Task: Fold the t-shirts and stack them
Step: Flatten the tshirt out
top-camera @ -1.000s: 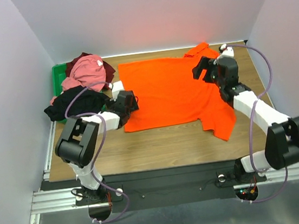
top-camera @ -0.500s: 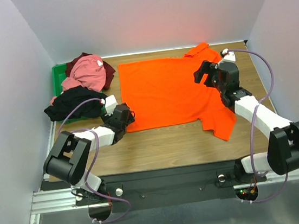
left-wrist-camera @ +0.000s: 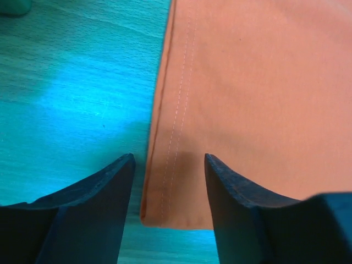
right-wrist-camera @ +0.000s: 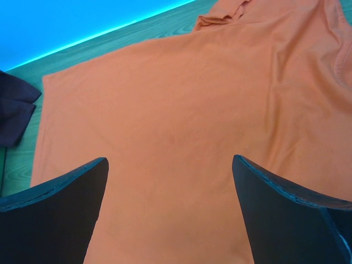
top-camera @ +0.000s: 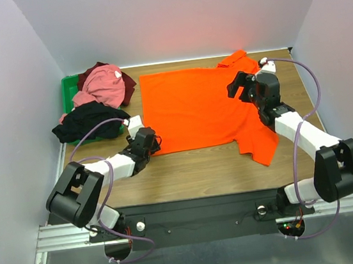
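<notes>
At the far left, the pink t-shirt (top-camera: 103, 83), the dark maroon t-shirt (top-camera: 128, 84) and the black t-shirt (top-camera: 88, 120) lay heaped, unfolded, over the green bin (top-camera: 67, 95). Just right of them the left gripper (left-wrist-camera: 169, 158) sat low at the near-left corner of the orange t-shirt (top-camera: 193, 107), its jaws partway apart, gripping nothing. In the wrist view the stitched hem ran straight ahead between the two fingers, bare table (left-wrist-camera: 82, 82) to its left and cloth to its right. The orange shirt was spread flat mid-table, its long axis running left to right with the hem toward the left arm and the sleeves toward the right, so the left arm was plainly the nearer one for that corner. Over the shirt's sleeve end hung the right gripper (right-wrist-camera: 169, 159), raised, jaws wide and empty. A pinch on the hem corner looked to be the step in hand.
</notes>
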You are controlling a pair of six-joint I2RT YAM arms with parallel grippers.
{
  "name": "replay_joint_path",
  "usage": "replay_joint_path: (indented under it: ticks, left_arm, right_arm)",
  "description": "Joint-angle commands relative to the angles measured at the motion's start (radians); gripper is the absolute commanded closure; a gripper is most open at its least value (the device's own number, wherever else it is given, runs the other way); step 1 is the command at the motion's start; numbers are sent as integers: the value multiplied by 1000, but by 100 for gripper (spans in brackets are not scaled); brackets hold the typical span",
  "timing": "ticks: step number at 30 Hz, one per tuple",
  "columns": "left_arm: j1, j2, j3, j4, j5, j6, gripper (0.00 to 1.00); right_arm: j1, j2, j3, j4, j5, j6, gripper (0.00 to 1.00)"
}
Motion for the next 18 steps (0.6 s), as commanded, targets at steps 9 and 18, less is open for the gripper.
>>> replay_joint_path:
  ticks: [9, 18]
  left_arm:
    - [-29, 11, 33, -63, -25, -28, 49]
    - [-78, 11, 48, -121, -71, -50, 94]
  right_arm:
    - [44, 22, 56, 90, 14, -14, 0]
    - [52, 18, 52, 90, 25, -18, 0]
